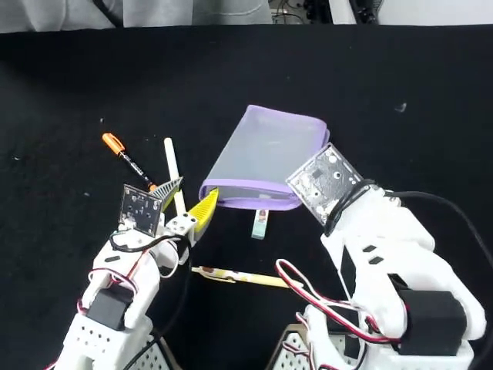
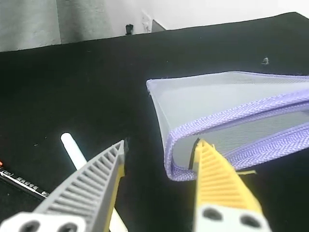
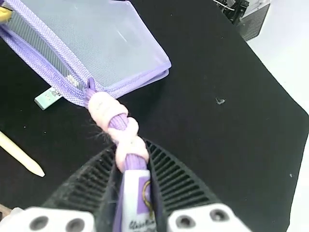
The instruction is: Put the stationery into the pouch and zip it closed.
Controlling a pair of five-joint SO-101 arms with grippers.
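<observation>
The translucent purple pouch (image 1: 266, 154) lies mid-table with its zipper edge facing the arms. My left gripper (image 1: 195, 189) stands open at the pouch's near left corner. Its yellow finger (image 2: 212, 181) touches the zipper band of the pouch (image 2: 227, 104), and its grey finger (image 2: 94, 186) is over the white stick. My right gripper (image 3: 131, 147) is shut on the pink and purple zipper pull cord (image 3: 118, 123) at the other corner of the pouch (image 3: 91, 43). Outside the pouch lie an orange-capped marker (image 1: 123, 154), a white stick (image 1: 172, 173), a small teal eraser (image 1: 260, 223) and a yellow pen (image 1: 243, 277).
The black cloth runs on far beyond the pouch. The right arm's body (image 1: 393, 270) takes up the near right. The yellow pen lies between the two arm bases. The white stick (image 2: 72, 147) lies under the grey finger and the marker (image 2: 19, 180) just beside it.
</observation>
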